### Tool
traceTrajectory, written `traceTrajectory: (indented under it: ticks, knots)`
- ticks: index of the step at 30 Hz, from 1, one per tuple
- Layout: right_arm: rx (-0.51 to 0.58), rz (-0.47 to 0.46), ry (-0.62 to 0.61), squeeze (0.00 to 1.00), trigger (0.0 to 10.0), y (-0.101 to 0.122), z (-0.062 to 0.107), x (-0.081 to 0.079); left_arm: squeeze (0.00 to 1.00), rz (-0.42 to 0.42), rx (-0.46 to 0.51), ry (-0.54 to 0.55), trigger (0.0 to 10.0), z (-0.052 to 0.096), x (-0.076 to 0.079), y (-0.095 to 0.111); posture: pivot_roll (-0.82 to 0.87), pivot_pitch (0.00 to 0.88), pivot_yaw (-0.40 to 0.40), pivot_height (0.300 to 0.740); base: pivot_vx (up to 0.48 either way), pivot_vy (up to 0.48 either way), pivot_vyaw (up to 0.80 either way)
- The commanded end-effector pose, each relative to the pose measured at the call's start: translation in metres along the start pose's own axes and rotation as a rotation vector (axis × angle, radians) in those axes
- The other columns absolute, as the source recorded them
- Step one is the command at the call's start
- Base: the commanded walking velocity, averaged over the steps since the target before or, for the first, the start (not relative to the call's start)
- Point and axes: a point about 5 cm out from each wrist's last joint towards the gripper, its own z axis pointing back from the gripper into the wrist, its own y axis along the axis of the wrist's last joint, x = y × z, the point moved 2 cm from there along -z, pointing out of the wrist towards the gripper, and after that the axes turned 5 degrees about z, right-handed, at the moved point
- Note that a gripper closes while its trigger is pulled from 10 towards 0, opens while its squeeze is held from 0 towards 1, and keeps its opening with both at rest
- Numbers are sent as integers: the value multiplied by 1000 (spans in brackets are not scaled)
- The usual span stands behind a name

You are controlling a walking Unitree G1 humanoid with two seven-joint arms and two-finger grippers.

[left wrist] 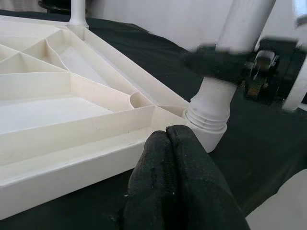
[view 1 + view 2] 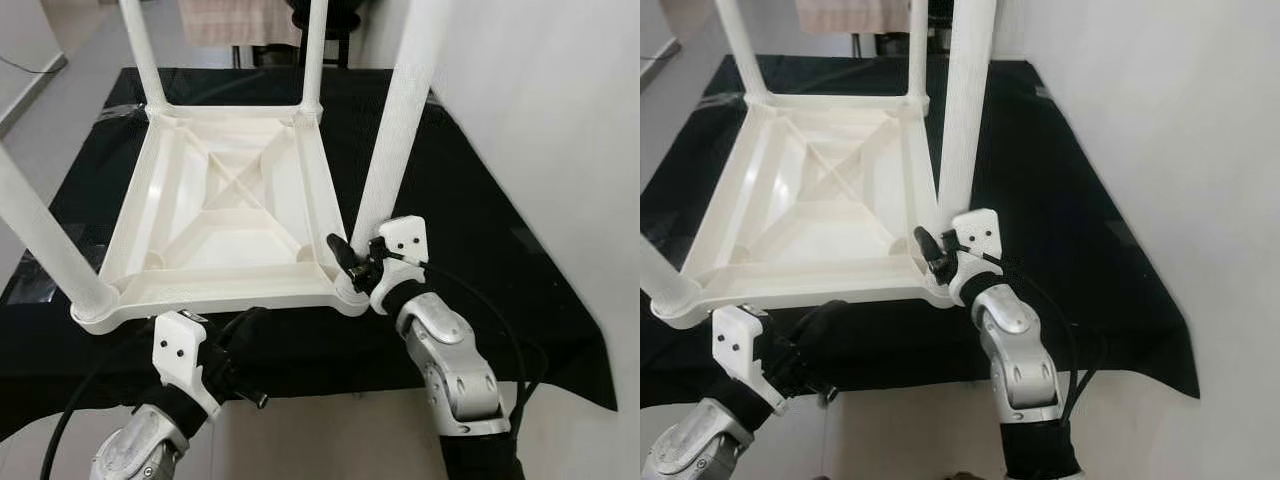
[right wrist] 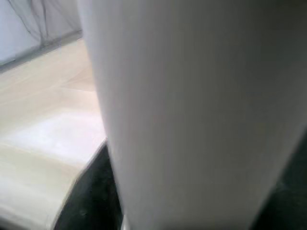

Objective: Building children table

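Note:
A white plastic children's table [image 2: 220, 295] lies upside down on a black cloth [image 2: 480, 250], its four legs pointing up. My right gripper [image 2: 352, 262] is shut around the base of the near right leg [image 2: 395, 130], just above its threaded socket [image 1: 207, 117]. One black finger [image 1: 216, 62] crosses the front of that leg. In the right wrist view the leg [image 3: 192, 115] is pressed very close. My left gripper [image 2: 255, 318] is shut with nothing in it, and its tips [image 1: 168, 132] are in the air just short of the table's front edge beside the same corner.
The near left leg [image 2: 40, 240] and two far legs [image 2: 143, 50] [image 2: 313, 50] rise around the tabletop. A white wall [image 2: 560, 120] stands close on the right. The cloth's front edge meets pale floor [image 2: 320, 430]. Dark furniture stands beyond the far edge.

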Motion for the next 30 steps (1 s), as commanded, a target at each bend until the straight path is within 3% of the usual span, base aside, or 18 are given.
traceTrajectory:
  ticks: [1,3,4,6,7,8,12,17,18,24,26,30]
  knots:
    - [5,-53,150,1000,10000,1,-3,-15,0,9,-16,-10,10000,0,2,-3,64,139,-85,740,0,0,0]
    - [90,-53,371,1000,10000,21,-3,-20,0,10,-17,-11,10000,-2,2,-3,67,133,-89,740,0,0,0]
    - [111,-13,461,98,10000,27,-3,-16,0,10,-17,-11,10000,-2,2,-4,69,130,-92,740,0,0,0]
    - [111,-13,461,98,10000,27,-3,-16,0,10,-17,-11,10000,-2,2,-4,69,130,-92,740,0,0,0]
    - [116,57,570,0,10000,31,-4,-7,0,10,-18,-11,10000,-3,2,-5,74,122,-97,740,0,0,0]
    - [116,57,570,0,10000,31,-4,-7,0,10,-18,-11,10000,-3,2,-5,74,122,-97,740,0,0,0]
    - [61,101,791,0,10000,34,-9,21,0,12,-22,-10,10000,-4,3,-7,85,103,-102,740,0,0,0]
    - [35,79,790,0,9686,35,-19,36,0,13,-27,-10,10000,-4,2,-9,101,84,-102,740,0,0,0]
    - [16,66,764,0,0,33,-23,42,0,13,-32,-8,10000,-4,1,-11,108,72,-103,740,0,0,0]
    - [5,40,744,0,0,26,-21,50,0,14,-41,-6,10000,-4,-1,-15,94,35,-89,740,0,0,0]
    - [8,45,706,0,0,19,-10,62,0,14,-49,-4,10000,-5,-4,-18,80,12,-78,740,0,0,0]
    - [-14,56,643,0,0,9,3,67,0,13,-53,-1,10000,-7,-6,-20,69,7,-77,740,0,0,0]
